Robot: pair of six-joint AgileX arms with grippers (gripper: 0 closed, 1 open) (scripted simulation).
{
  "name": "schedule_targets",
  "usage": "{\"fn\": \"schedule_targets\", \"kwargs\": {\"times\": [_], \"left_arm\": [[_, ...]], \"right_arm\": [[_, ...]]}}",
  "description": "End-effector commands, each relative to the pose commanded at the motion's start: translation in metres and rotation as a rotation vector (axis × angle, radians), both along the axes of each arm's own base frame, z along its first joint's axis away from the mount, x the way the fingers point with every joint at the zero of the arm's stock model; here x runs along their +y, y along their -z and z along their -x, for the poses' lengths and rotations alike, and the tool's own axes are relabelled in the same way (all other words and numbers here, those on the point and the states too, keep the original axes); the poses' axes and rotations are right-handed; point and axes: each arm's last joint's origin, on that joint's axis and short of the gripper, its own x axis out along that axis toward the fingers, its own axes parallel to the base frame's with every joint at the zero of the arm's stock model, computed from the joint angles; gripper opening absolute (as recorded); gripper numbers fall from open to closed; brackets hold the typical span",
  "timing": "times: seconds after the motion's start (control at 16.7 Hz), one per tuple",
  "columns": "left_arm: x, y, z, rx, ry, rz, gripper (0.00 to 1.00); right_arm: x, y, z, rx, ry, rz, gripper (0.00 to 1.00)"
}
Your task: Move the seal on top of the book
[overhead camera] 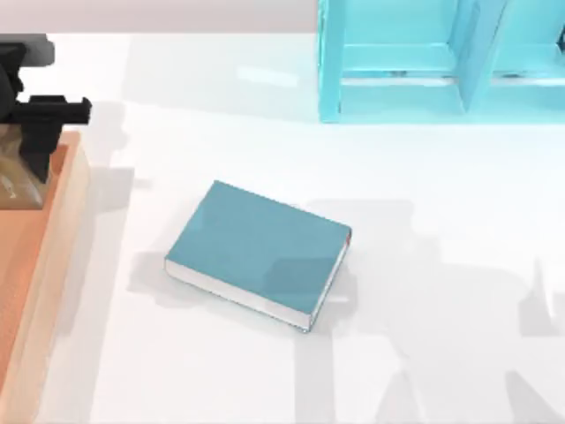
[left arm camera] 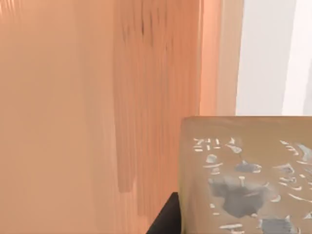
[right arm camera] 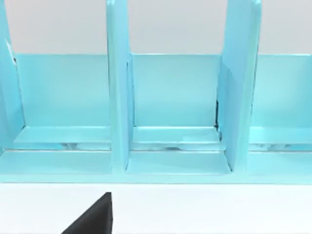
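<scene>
From above, the left gripper (overhead camera: 35, 172) hangs over the orange-brown wooden tray (overhead camera: 55, 256) at the table's left edge, its black body reaching in from the upper left corner; just under it sits the seal (overhead camera: 18, 181), a tan-brown block held up above the tray by the gripper, partly covered by the gripper. The book (overhead camera: 256, 250) lies flat near the middle of the white table (overhead camera: 441, 221), teal cover up, white page edges facing the near side, a reddish tip at its right corner; it is well apart from the tray and the seal. A bright cyan shelf unit (overhead camera: 424, 62) stands along the far edge at the right.

At the left wrist, the seal (left arm camera: 246, 175) looms close, its tan face speckled with pale and grey marks; behind it runs the tray's grained floor (left arm camera: 73, 107) and rim, with white table beyond; a dark finger (left arm camera: 165, 219) shows just beside the seal.

At the right wrist, the shelf unit (right arm camera: 170, 97) faces the camera with its upright dividers; a black finger (right arm camera: 95, 217) pokes in over the table; how the right gripper's jaws stand I cannot tell.
</scene>
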Motion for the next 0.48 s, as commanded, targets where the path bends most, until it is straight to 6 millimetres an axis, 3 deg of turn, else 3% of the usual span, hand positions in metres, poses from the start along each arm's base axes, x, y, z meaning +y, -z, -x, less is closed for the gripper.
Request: {"fn": "schedule_targets", "kwargs": {"times": [0.18, 0.48], "left_arm": [[-0.026, -0.022, 0.01, 0.008, -0.006, -0.006, 0.0], [-0.028, -0.025, 0.011, 0.014, -0.018, -0.007, 0.0]], "right_arm": [[0.0, 0.0, 0.0, 0.0, 0.0, 0.0, 1.0], [0.0, 0.0, 0.0, 0.0, 0.0, 0.0, 1.0]]}}
